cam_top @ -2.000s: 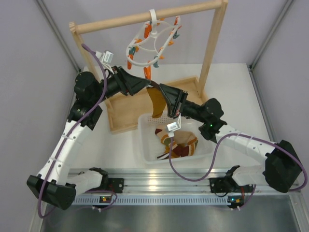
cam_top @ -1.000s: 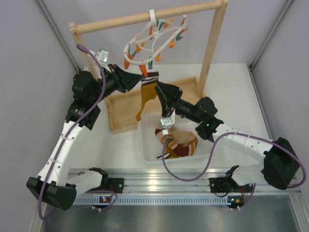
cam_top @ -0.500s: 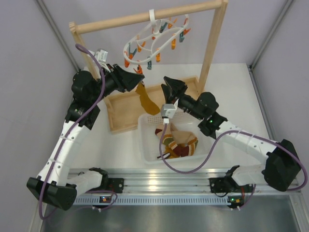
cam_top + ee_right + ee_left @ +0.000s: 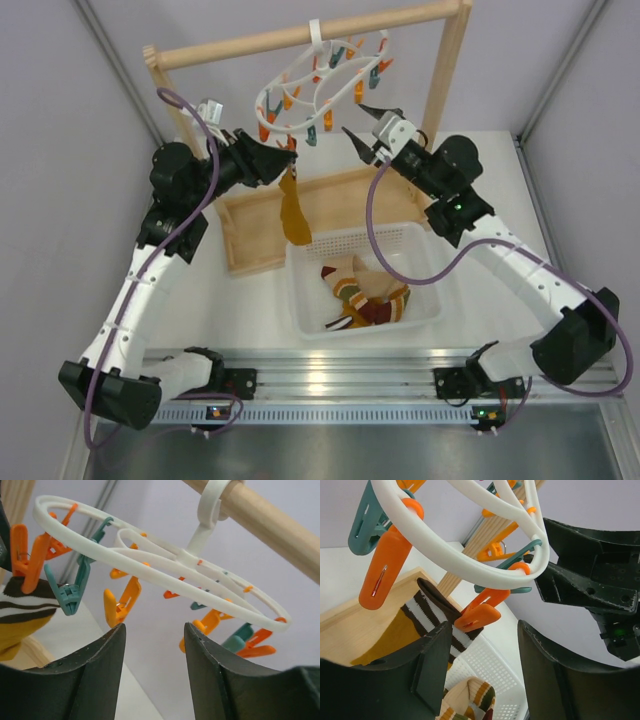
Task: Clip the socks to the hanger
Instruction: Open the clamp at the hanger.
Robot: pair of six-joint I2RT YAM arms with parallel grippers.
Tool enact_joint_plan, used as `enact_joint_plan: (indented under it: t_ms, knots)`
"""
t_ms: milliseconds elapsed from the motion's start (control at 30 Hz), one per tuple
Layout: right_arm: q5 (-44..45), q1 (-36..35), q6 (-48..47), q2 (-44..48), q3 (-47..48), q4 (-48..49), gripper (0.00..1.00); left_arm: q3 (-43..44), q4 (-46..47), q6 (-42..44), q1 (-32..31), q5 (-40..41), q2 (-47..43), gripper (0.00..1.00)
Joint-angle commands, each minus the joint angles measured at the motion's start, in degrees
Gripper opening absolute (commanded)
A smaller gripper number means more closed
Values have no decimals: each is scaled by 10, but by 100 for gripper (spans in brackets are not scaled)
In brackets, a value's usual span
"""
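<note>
**Now pegged: mustard sock (image 4: 292,212) on the hanger (image 4: 455,550), both pairs of fingers wide**

Nearest the arm bases, well below both pairs of fingertips, the white basket (image 4: 297,290) holds more socks (image 4: 365,298), striped red, green, cream and brown. Just beyond it, under the left gripper (image 4: 284,160), lies the wooden tray (image 4: 250,232). The mustard sock hangs straight down from just past that gripper's fingertips, its toe over the basket's far left corner. Its striped cuff (image 4: 420,617) is bitten by an orange peg (image 4: 480,612) whose tip sits in the gap between the left fingers (image 4: 430,670). Those fingers stand wide apart and close on nothing. One fingertip overlaps the cuff in the wrist view, and I cannot tell whether it touches. The peg dangles from the hanger's outer ring, directly above the left fingertips. On the hanger's other side the right gripper (image 4: 362,122) points at the ring, its fingers (image 4: 100,680) wide apart with nothing between them. Ring and pegs lie beyond the fingertips, apart from them. Farthest from both grippers, the hanger's hook loops over the wooden rail (image 4: 250,41).
</note>
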State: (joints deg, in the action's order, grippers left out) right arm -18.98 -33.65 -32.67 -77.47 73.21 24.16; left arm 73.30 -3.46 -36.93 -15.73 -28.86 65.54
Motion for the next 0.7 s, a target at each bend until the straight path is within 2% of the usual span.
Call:
enact_joint_plan:
  t_ms: [0, 500, 633, 667]
  knots:
    - [-52, 2, 109, -34, 34, -11, 50, 29, 29, 4, 5, -1, 1, 60]
    - [-108, 10, 133, -111, 98, 33, 54, 33, 20, 1, 28, -8, 1, 60]
    - [-109, 10, 146, -114, 103, 38, 52, 33, 19, -4, 35, -11, 0, 60]
    - [-115, 10, 150, -111, 103, 39, 48, 32, 20, -5, 36, -11, 0, 60]
